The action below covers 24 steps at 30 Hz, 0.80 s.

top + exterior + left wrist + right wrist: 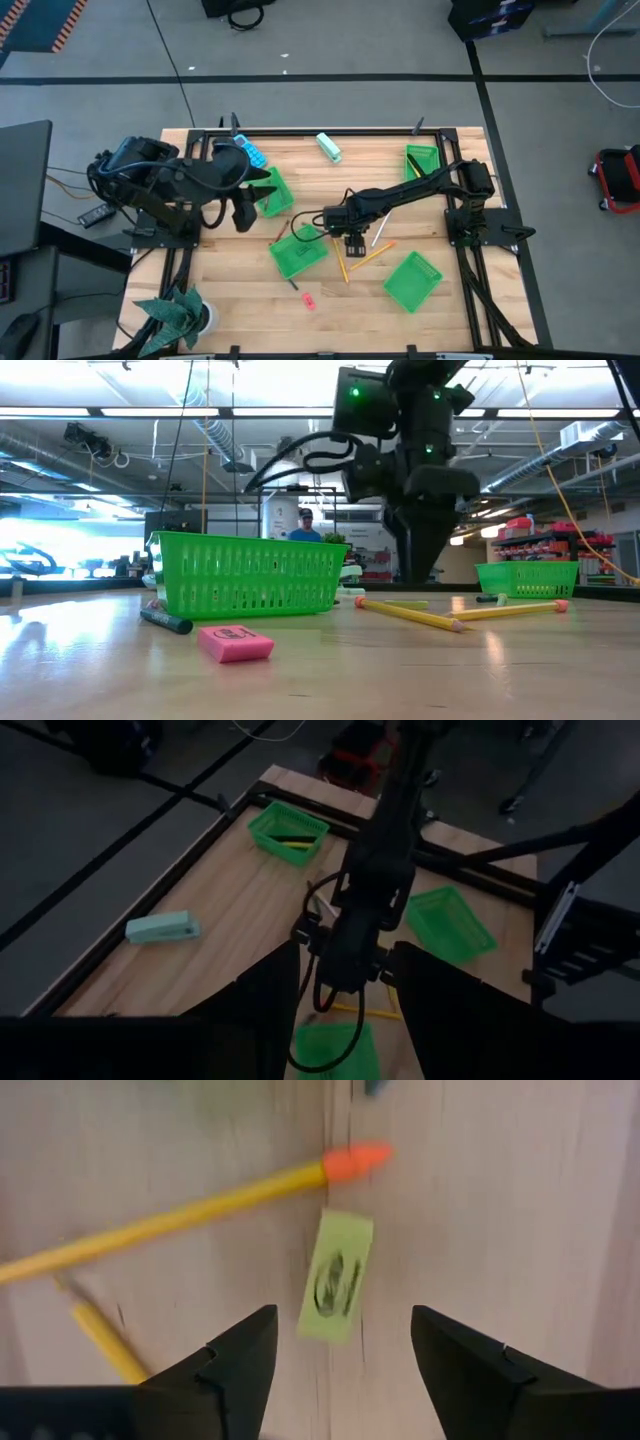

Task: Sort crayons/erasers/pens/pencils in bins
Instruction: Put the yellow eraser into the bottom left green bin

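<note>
Wooden planks form the table [230, 300], bounded by a black frame on a grey floor; the low view shows a workshop with ceiling ducts and a person [305, 525] in the background. Four green bins [298, 252] stand on it (one at the far right corner holds a yellow stick). The right gripper [343, 1345] hangs over the table between the middle bin and the near right bin, fingers spread, directly above a pale green eraser [336, 1276] bearing a dark oval print. Yellow pencils [170, 1220] lie just beside it. A pink eraser [235, 642] lies near the front edge. The left gripper [340, 1010] waits, spread, above the left side.
</note>
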Motion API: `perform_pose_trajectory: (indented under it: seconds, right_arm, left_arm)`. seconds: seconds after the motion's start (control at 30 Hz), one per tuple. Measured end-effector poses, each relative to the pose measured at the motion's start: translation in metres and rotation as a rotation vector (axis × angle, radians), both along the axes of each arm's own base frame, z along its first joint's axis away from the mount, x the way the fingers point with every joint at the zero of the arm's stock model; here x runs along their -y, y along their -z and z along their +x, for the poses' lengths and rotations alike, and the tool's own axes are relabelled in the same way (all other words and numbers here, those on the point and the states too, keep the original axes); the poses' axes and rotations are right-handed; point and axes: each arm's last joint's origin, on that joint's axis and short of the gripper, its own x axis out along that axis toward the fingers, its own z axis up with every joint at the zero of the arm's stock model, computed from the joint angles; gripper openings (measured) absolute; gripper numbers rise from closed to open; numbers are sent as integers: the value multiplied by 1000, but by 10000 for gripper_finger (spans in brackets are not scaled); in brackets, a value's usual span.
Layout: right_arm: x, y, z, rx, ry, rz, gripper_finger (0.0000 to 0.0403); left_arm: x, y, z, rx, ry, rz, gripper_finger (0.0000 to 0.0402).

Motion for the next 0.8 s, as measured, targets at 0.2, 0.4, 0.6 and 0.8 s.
perform_pose_trajectory:
  seconds: [0.2, 0.4, 0.6, 0.8]
  right_arm:
    - [1, 1, 5, 61, -65, -9, 253]
    - [8, 0, 9, 95, -64, -26, 255]
    - [9, 10, 4, 94, -37, -22, 255]
    - [3, 21, -4, 55, -10, -1, 255]
  left_arm:
    - [-1, 0, 0, 17, -39, -24, 172]
    - [-1, 1, 0, 11, -49, -32, 172]
    - [-1, 1, -1, 9, -49, -32, 172]
    - [-1, 1, -1, 6, -47, -29, 172]
